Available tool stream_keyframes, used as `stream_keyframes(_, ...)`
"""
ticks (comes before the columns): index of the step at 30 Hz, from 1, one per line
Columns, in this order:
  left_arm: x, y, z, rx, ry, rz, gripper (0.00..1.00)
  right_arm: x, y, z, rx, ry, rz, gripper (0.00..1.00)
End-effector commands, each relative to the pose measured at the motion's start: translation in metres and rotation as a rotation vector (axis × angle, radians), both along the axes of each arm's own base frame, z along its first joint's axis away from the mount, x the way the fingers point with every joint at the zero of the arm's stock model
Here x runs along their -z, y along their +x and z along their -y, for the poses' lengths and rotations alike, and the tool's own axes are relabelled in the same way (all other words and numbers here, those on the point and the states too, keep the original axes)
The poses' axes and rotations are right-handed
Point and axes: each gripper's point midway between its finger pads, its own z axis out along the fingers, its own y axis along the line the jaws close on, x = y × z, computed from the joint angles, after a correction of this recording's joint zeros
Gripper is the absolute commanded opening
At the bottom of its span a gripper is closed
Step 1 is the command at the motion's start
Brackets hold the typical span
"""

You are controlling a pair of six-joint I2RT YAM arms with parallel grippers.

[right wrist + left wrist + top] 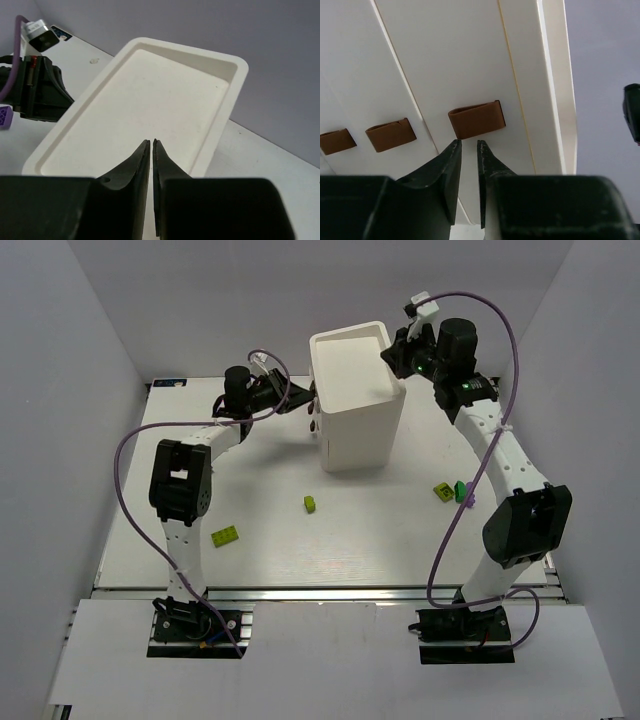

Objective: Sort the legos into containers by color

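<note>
The tall white cabinet [355, 405] stands mid-table. Its drawer fronts fill the left wrist view, showing three reddish-brown knobs [476, 119], [390, 134], [334, 141]. My left gripper [468, 145] [306, 396] is at the cabinet's left face, just below the rightmost knob, open by a narrow gap with nothing between its fingers. My right gripper [151, 142] [392, 357] is shut and empty over the cabinet's recessed top [150, 105]. On the table lie a lime brick [226, 535], a small lime brick [311, 504], a green brick [442, 490] and a purple brick [461, 490].
Grey walls enclose the table on three sides. The left arm's wrist [40, 90] shows beside the cabinet in the right wrist view, with a purple studded piece [4, 117] at that view's left edge. Purple cables loop off both arms.
</note>
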Motion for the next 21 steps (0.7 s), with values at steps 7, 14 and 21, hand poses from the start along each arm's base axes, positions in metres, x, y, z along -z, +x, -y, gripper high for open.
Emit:
stream_keyframes(7,-0.020,0.008,-0.035,-0.225,-0.006,0.015,0.57,0.010,0.002,0.014,-0.011,0.007,-0.057,0.24)
stream_keyframes(14,0.002,0.022,-0.047,-0.305,0.038,-0.083,0.59,0.040,0.003,0.019,-0.026,-0.002,-0.146,0.56)
stream_keyframes(21,0.035,0.033,-0.045,-0.351,-0.008,-0.328,0.65,0.044,0.006,0.025,-0.028,0.001,-0.159,0.58)
